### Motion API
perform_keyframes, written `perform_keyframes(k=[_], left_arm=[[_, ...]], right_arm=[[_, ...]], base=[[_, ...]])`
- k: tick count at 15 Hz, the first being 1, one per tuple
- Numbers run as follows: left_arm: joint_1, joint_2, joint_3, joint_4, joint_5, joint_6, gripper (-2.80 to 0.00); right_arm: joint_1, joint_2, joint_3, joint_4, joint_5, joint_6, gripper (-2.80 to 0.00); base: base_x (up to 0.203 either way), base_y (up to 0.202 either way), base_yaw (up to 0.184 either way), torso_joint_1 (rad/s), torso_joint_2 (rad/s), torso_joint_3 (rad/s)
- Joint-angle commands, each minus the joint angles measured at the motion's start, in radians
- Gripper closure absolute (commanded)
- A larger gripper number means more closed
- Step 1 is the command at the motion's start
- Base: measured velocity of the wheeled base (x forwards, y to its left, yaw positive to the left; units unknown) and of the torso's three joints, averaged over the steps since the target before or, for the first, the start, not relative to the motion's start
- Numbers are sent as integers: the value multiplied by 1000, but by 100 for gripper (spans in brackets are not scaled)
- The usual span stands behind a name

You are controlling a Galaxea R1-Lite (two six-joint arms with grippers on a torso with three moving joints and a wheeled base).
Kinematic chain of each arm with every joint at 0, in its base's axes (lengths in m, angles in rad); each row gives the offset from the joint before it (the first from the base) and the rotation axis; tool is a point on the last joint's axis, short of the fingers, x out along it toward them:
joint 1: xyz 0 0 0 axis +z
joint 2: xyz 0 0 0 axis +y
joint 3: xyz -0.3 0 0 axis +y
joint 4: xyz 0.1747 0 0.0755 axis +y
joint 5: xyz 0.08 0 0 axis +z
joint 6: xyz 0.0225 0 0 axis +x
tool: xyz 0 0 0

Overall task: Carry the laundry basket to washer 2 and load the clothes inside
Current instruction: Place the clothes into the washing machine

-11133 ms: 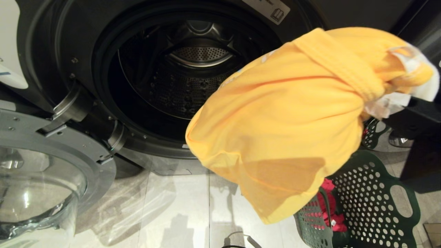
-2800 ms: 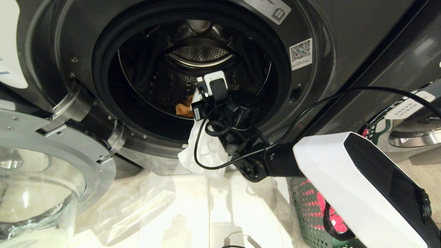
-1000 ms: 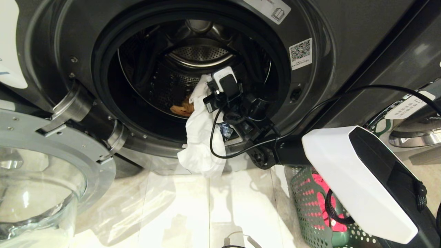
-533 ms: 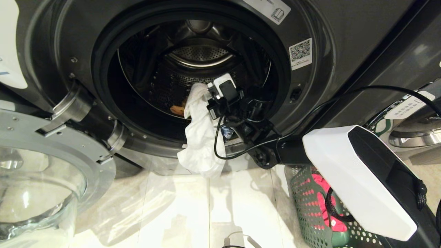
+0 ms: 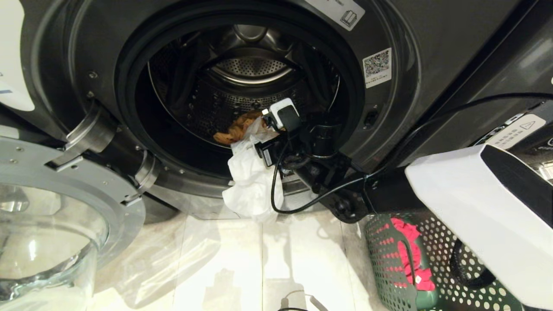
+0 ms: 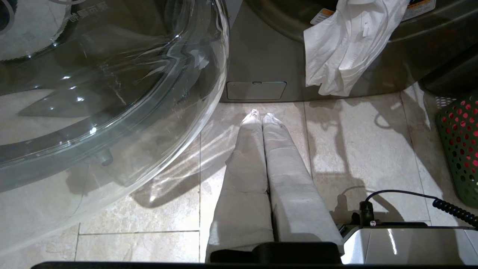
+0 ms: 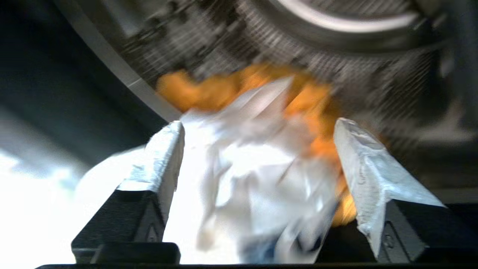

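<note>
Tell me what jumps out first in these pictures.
A white garment hangs half out of the open washer, draped over the door rim toward the floor. The right tool sits at the opening with its fingers spread, an orange garment lying in the drum behind. A green basket holding red clothing stands at lower right.

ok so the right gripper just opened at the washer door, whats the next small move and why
Probably re-grip the white garment lower down and push it further in. The right gripper stands open at the drum mouth, but the garment hangs over the door rim toward the floor, while the yellow-orange garment already lies inside the washer.
</note>
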Motion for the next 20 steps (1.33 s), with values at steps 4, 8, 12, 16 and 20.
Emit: perform_keyframes(k=[4,8,12,16,20], left_arm=[[1,0,0,0,0,0,0],[1,0,0,0,0,0,0],[1,0,0,1,0,0,0],[1,0,0,0,0,0,0],[1,0,0,0,0,0,0]], right_arm=[[124,-273,330,279,-53,213,-280],[160,-325,366,593,-67,431,-280],[160,-168,349,518,-83,469,-280],[144,-4,262,442,-168,430,-280],[116,95,141,443,-223,422,-280]], base=[[0,0,0,0,0,0],[0,0,0,0,0,0],[0,0,0,0,0,0],[0,0,0,0,0,0],[0,0,0,0,0,0]])
